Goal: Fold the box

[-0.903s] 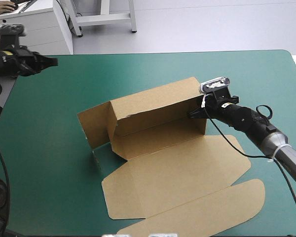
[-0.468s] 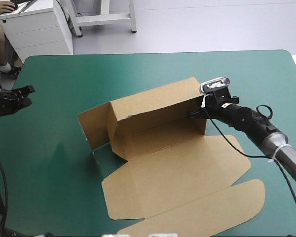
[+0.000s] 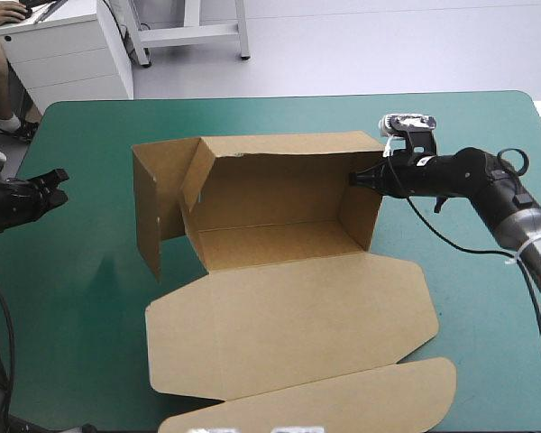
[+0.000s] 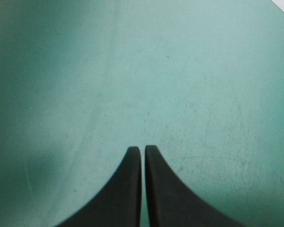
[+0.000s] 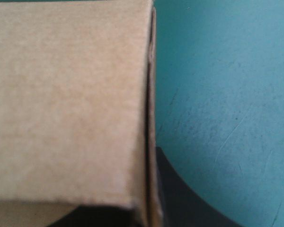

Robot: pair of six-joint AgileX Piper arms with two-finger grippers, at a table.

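The brown box [image 3: 279, 194] stands mid-table with its back wall and both end walls raised. Its lid panels [image 3: 288, 325] lie flat toward the near edge. At the far left corner a tall flap [image 3: 153, 203] stands out. My right gripper [image 3: 353, 178] is shut on the top of the right end wall. In the right wrist view the board [image 5: 66, 94] runs between the fingers, and both black fingers show. My left gripper [image 3: 59, 180] hovers at the table's left edge, shut and holding nothing [image 4: 143, 150].
Teal-green cover [image 3: 81, 271] shows between the box and the left edge, and in a strip [image 3: 279, 113] beyond the back wall. The lid's tuck flap [image 3: 343, 401] reaches almost to the near edge.
The right gripper has pulled the right end wall upward, turning the box so its back wall runs along the far edge. The left gripper came down the left edge earlier and now holds still.
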